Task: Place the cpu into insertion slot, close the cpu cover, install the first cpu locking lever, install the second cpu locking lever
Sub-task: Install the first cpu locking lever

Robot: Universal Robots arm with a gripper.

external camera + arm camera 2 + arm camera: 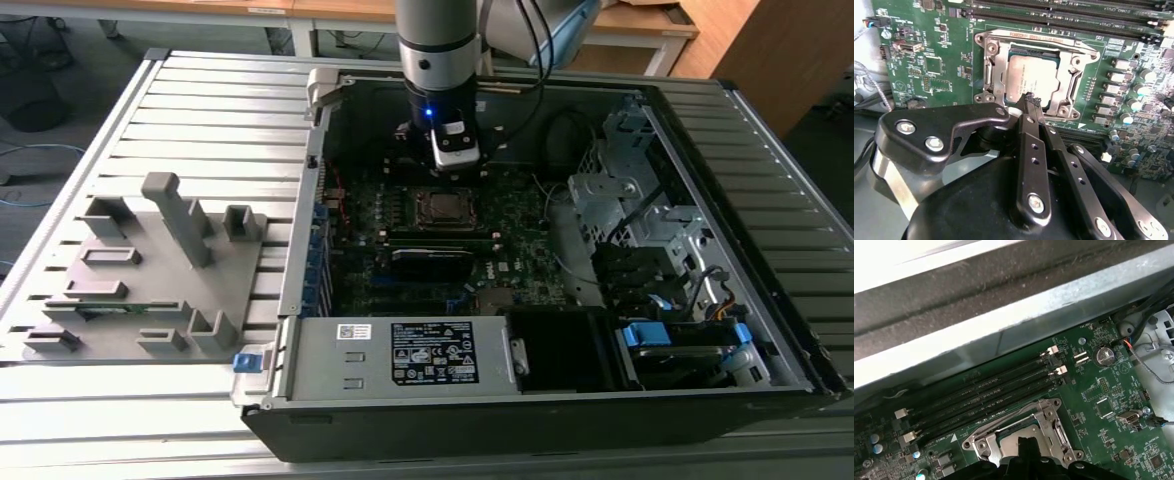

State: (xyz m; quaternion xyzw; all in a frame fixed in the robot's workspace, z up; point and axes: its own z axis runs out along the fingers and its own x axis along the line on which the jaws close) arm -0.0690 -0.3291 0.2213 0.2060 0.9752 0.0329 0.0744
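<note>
The cpu (1033, 75), silvery-grey on top, lies flat in the insertion slot (1035, 75) on the green motherboard (929, 65), and the cpu cover (996, 67) is down around it, its metal frame bordering the chip on all sides so that the chip shows through the square window. In the first wrist view the same cover (1051, 425) is seen from the other side, with the long black memory slots (989, 395) running just beside it. The gripper (1032, 100) hangs right above the edge of the socket; its jaws are drawn together into a narrow pair with nothing between them, and their tips sit at the cover's edge, though whether they touch the metal cannot be told. In the exterior view the gripper (455, 165) stands upright over the board inside the open computer case (694, 150), just beyond the socket (445, 208), on the end of the grey arm (438, 40). The case lies on its side on a slatted metal table (134, 420), with a power supply (400, 355) near the front and a blue-tabbed drive bay (667, 340) towards the exterior view's right. A grey fixture tray (140, 270) with upright posts rests on the table at the exterior view's left, well apart from the case's interior.
</note>
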